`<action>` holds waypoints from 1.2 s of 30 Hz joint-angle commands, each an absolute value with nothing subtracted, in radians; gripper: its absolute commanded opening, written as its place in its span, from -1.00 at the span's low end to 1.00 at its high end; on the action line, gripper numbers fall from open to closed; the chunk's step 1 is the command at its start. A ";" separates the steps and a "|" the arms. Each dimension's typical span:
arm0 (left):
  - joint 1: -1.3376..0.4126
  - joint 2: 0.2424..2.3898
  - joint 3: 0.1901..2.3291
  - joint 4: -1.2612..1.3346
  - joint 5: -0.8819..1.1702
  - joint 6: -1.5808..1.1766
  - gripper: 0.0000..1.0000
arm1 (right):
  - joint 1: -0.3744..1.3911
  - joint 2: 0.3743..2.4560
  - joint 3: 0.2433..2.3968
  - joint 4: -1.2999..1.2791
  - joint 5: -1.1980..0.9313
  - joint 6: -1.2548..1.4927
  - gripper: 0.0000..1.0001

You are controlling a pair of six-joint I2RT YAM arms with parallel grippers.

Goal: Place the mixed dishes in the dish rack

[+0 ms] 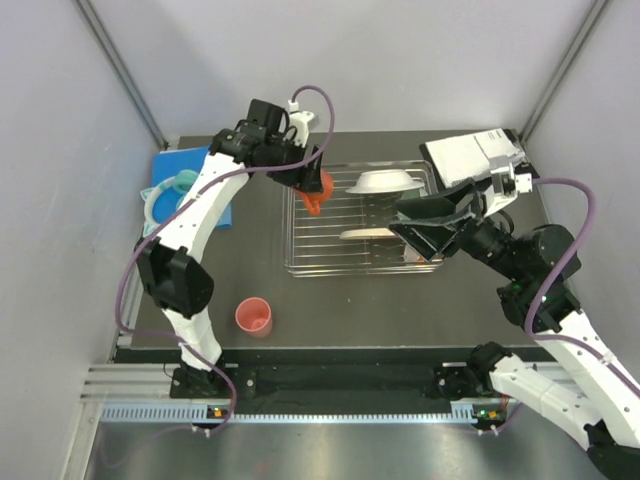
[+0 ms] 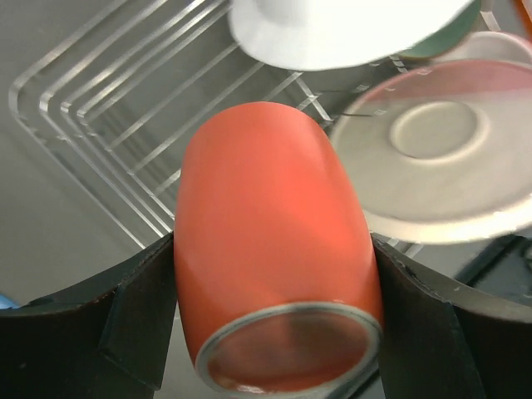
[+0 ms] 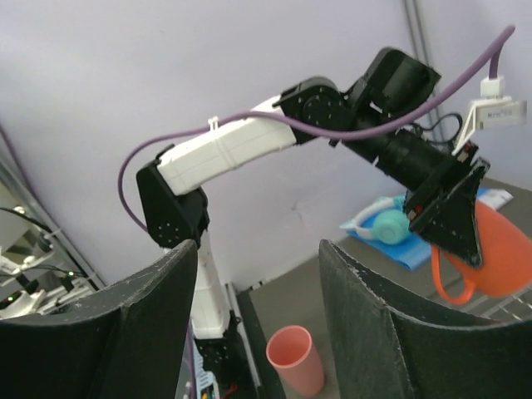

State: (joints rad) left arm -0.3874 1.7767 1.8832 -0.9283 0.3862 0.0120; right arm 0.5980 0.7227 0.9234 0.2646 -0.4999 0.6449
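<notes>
Left end effector (image 2: 277, 324) grips orange mug (image 2: 270, 233); right end effector (image 3: 258, 266), open, empty, partly hides dish rack (image 1: 312, 250).

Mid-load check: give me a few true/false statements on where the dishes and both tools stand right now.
1. The left tool grips the orange mug over the dish rack. True.
2. The pink cup is in the dish rack. False: it stands on the table, in front of the rack.
3. The right tool holds the plate. False: its jaws are open and empty, and the plate sits in the rack.
4. The white shallow bowl is in the rack, at its far side. True.
</notes>
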 commanded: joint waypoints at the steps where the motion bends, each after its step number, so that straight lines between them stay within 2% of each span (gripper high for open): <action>1: -0.371 1.891 2.054 -0.979 0.328 0.095 -1.00 | 0.595 0.689 0.914 0.124 -0.434 0.572 0.18; 8: -0.400 1.997 2.071 -0.982 0.235 0.130 -1.00 | 0.592 0.667 0.902 0.051 -0.374 0.535 0.26; 24: -0.433 2.095 1.945 -0.902 0.121 0.155 -1.00 | 0.574 0.686 0.868 0.057 -0.388 0.538 0.26; 36: -0.437 2.187 1.997 -0.882 0.106 0.166 -1.00 | 0.561 0.681 0.824 0.083 -0.403 0.575 0.29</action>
